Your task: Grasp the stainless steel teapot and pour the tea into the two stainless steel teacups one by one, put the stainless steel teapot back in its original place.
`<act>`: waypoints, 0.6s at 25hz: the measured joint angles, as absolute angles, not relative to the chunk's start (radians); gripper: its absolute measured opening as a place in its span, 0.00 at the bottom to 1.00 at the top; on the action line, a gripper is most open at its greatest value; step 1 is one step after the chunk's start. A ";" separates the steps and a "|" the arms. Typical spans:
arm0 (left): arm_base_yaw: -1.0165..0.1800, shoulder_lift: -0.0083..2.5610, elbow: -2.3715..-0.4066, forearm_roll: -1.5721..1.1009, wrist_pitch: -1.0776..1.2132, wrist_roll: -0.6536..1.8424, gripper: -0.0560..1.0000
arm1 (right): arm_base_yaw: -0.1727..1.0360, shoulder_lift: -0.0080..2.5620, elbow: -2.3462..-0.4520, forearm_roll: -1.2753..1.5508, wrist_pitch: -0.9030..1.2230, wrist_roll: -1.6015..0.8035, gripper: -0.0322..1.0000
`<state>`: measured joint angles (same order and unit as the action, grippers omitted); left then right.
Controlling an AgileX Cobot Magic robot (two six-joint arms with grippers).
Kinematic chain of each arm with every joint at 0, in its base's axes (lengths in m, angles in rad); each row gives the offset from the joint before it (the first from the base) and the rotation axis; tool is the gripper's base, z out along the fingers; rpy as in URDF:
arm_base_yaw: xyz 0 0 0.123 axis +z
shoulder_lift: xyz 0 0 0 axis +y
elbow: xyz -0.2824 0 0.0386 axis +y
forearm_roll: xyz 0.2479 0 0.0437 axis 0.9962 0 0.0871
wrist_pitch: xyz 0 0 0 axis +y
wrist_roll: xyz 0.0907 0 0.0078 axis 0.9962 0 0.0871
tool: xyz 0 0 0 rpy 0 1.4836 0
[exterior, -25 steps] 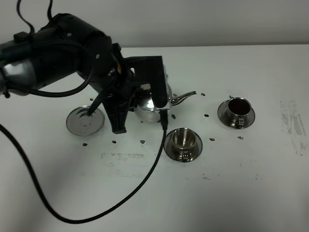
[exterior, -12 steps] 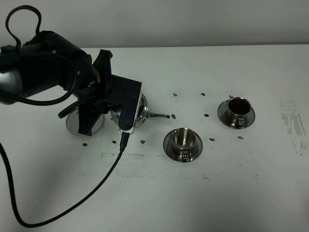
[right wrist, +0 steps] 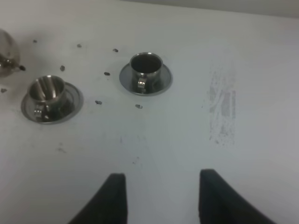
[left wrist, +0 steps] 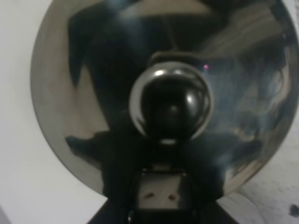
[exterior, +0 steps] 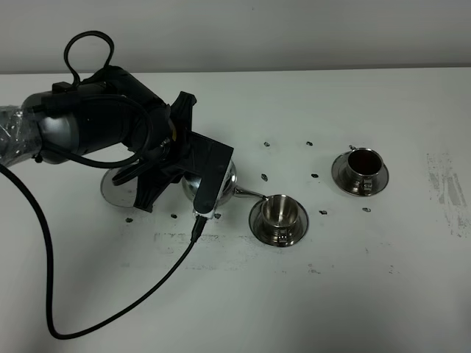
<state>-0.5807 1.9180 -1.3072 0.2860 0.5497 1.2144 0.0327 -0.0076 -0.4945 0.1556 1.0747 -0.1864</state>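
On the white table [exterior: 331, 294], the left gripper [exterior: 195, 173] is clamped tight on the teapot [exterior: 230, 175]. It holds the pot just beside its flat steel disc [exterior: 118, 193], with the spout [exterior: 249, 193] tip close to the rim of the nearer cup [exterior: 279, 212], while the right gripper [right wrist: 162, 175] hangs partly open and empty. I judge the job about half done: the farther cup [exterior: 361, 165] holds dark tea [exterior: 361, 157], the nearer one looks empty, and the pot has yet to go back on the disc. Count: one teapot, one disc, two cups, two saucers [exterior: 259, 228].
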 joint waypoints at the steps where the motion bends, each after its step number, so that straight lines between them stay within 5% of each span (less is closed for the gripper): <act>1: -0.584 1.920 -1.314 0.287 0.550 1.214 0.22 | 0.033 -0.008 -0.494 0.156 1.075 -0.186 0.40; 15: -0.623 1.946 -1.371 0.440 0.586 1.214 0.22 | 0.033 -0.008 -0.494 0.156 1.075 -0.186 0.40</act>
<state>-0.6227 1.9463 -1.3710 0.4398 0.5864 1.2144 0.0327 -0.0076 -0.4945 0.1556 1.0747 -0.1864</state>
